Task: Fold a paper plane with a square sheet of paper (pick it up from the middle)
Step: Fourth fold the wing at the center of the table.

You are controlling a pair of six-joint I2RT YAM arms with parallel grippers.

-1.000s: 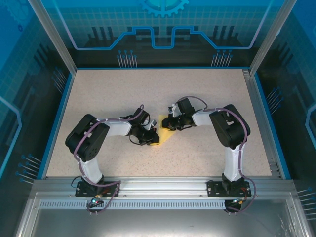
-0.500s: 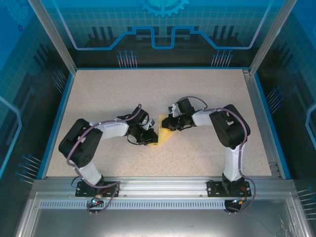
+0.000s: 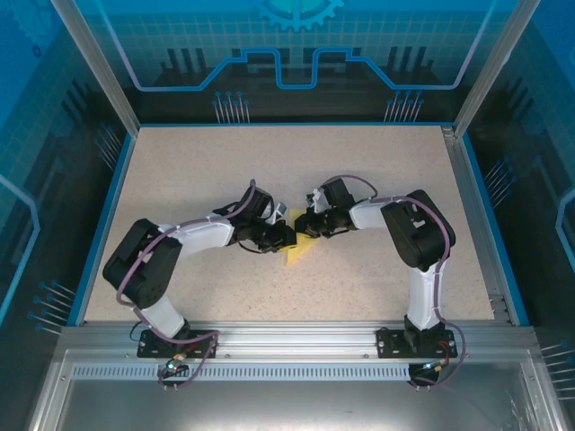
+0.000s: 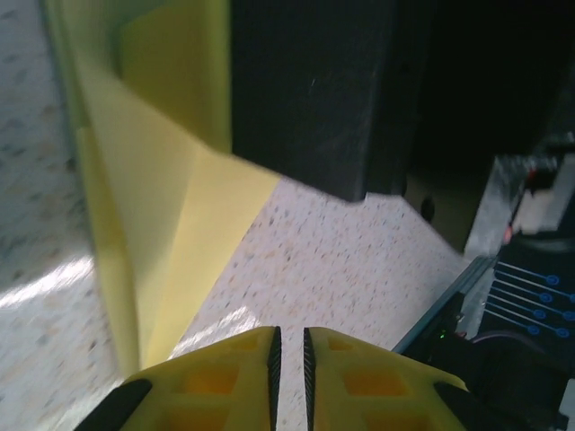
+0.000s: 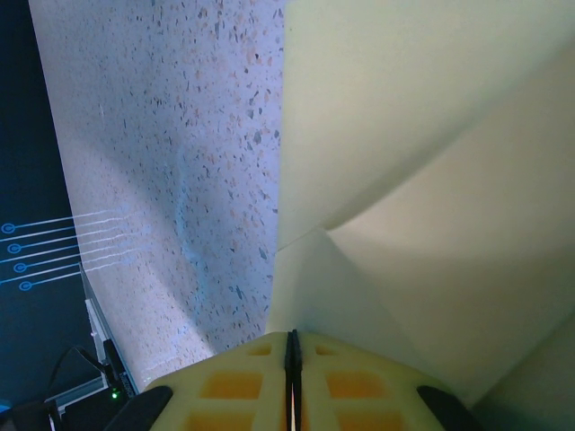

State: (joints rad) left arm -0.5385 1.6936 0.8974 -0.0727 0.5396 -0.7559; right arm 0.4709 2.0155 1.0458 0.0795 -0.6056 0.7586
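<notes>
A: One item: square sheet of paper (image 3: 297, 249), pale yellow, partly folded, flat on the table (image 3: 377, 171) between both claws. Handling?

B: Light, limp, creases easily; best pinched at a folded edge.

A: Claws?

B: Left gripper (image 4: 288, 346) nearly closed, a slit showing, paper ahead. Right gripper (image 5: 292, 346) closed, apparently pinching the sheet. Both arms low, elbows out.

Top view: looks down from above and behind the arm bases, far enough to take in the whole table (image 3: 377, 180).
Left wrist view: very near, low over the table, facing along its own fingers (image 4: 247, 373).
Right wrist view: very near, facing down.
Shared part: the yellow paper (image 3: 296, 250) and the speckled surface.
</notes>
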